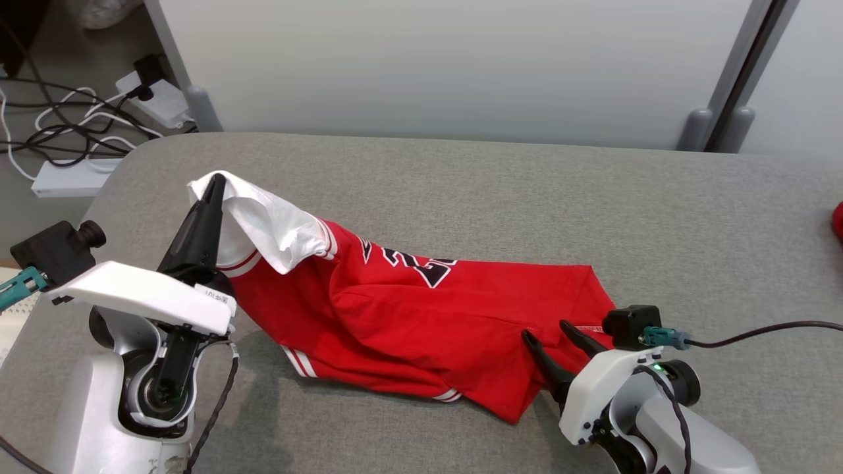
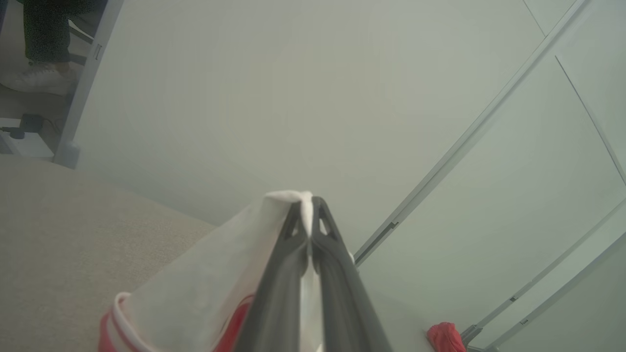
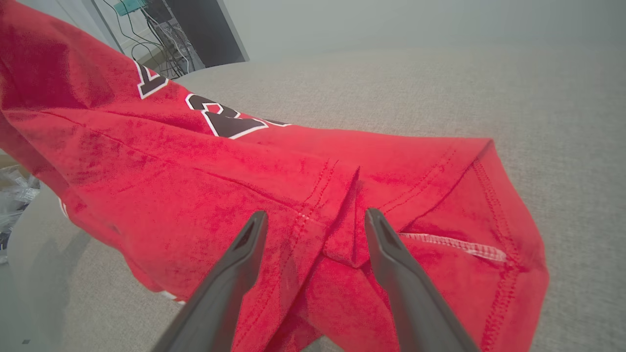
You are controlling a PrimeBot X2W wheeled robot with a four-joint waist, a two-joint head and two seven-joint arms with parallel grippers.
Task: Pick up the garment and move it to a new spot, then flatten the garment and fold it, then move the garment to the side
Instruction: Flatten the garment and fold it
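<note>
The jersey [image 1: 408, 309] lies rumpled, its right part on the tabletop [image 1: 593, 197] and its left part held up. The left pincer [image 1: 215, 187] is clenched on its white sleeve [image 1: 276, 230], while the right pincer [image 1: 546, 331] gapes over the hem [image 3: 455, 247]. This is probably mid-flattening; next, grip the hem and pull taut.

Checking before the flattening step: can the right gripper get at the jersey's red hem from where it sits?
Probably yes. The right gripper is open, its fingers on either side of a fold of the hem on the table, with nothing in between.
</note>
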